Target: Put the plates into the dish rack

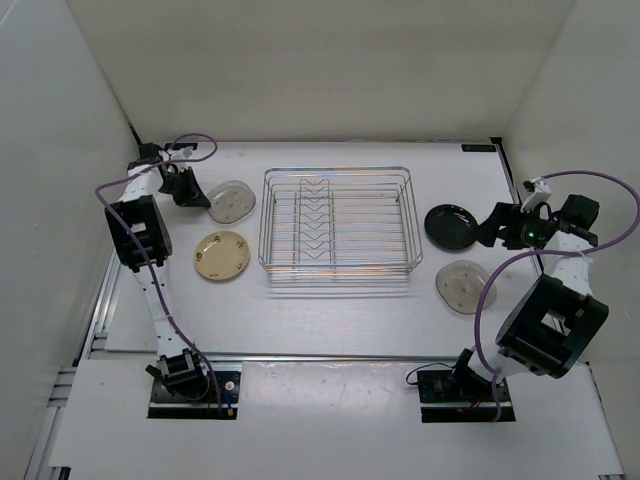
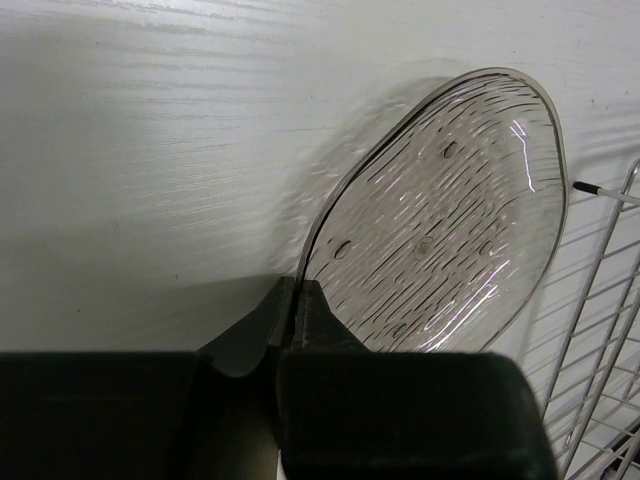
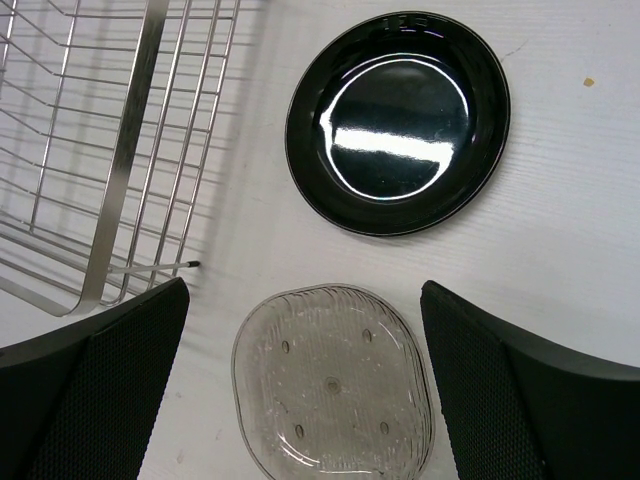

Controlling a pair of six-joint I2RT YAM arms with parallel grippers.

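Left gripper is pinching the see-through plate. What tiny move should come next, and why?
Probably lift the plate straight up a little. The left gripper is shut on its rim, and the rack stands right beside it, so the plate must rise above the rack's wire wall before moving over.

Left arm (image 1: 150, 290) runs from its base along the left side, elbow bent, wrist turned inward to the right. Left gripper (image 1: 190, 190) low at the table; in the left wrist view its jaws are pressed together on the rim of a pale grey plate (image 2: 440, 220), which is tilted up. Right arm (image 1: 550, 325) folded at the elbow, wrist turned left. Right gripper (image 1: 490, 225) points left and partly down, jaws spread wide, both fingers (image 3: 100, 390) holding nothing.
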